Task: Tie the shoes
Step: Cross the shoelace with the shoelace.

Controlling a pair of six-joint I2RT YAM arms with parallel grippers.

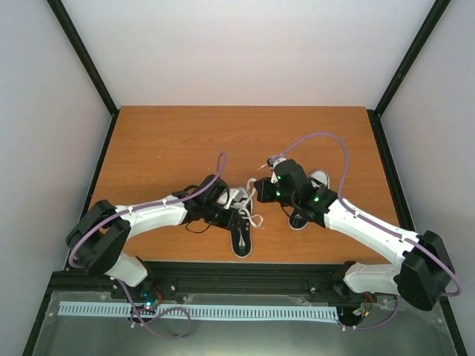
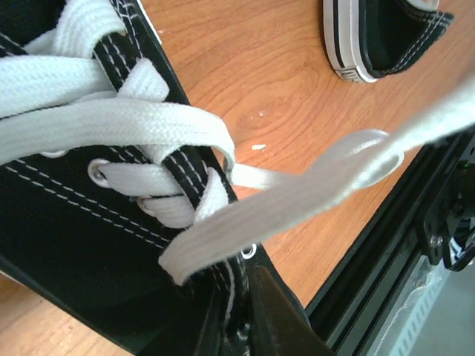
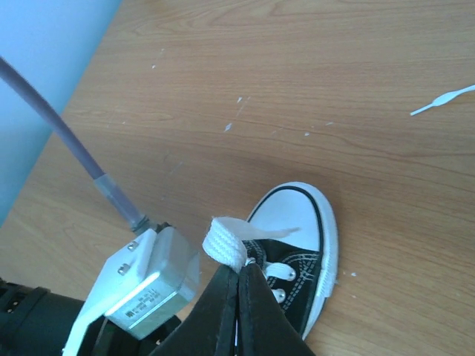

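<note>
Two black shoes with white toe caps stand on the wooden table. The nearer shoe [image 1: 242,236] [image 2: 67,215] [image 3: 300,252] lies between the arms; the other shoe [image 1: 318,180] [image 2: 386,33] is half hidden under the right arm. My left gripper [image 1: 231,215] [image 2: 237,326] is low over the nearer shoe's eyelets, easing open beside a thin white lace strand. A flat lace [image 2: 312,193] runs slack up and to the right from this shoe. My right gripper [image 1: 256,189] [image 3: 239,271] hangs above the toe cap, shut on a folded white lace [image 3: 226,241].
The black frame rail [image 2: 415,222] runs along the table's near edge, close to the nearer shoe's heel. A cable tie's tail sticks out from the right wrist camera, above the wood. The left wrist camera box [image 3: 152,285] and its purple cable sit close beside my right fingers.
</note>
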